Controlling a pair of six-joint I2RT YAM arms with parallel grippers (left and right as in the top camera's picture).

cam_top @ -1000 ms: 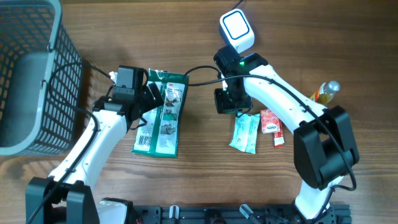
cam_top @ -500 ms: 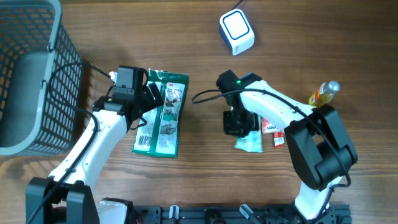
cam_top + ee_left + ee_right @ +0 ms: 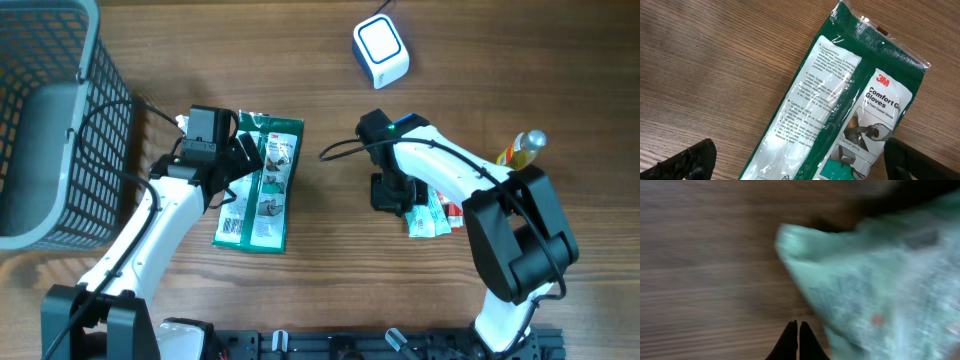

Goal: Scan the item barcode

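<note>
A green 3M gloves pack [image 3: 262,195] lies flat on the wooden table, and it fills the left wrist view [image 3: 840,100]. My left gripper [image 3: 238,172] hovers over it, open, with one black finger [image 3: 690,160] on each side of the pack [image 3: 920,160]. The white scanner [image 3: 381,48] stands at the back. My right gripper [image 3: 396,200] is shut with nothing in it, its tips [image 3: 798,327] low over the wood. A blurred pale green packet [image 3: 880,280] lies just to its right [image 3: 430,216].
A grey mesh basket [image 3: 60,60] fills the left side. A red packet [image 3: 457,210] peeks out beside the pale green one. A small bottle [image 3: 522,148] lies at the far right. Cables run between the arms.
My right arm swung from beside the scanner toward the front. The pale green packet has slid right against the red one. The left arm has not moved.
</note>
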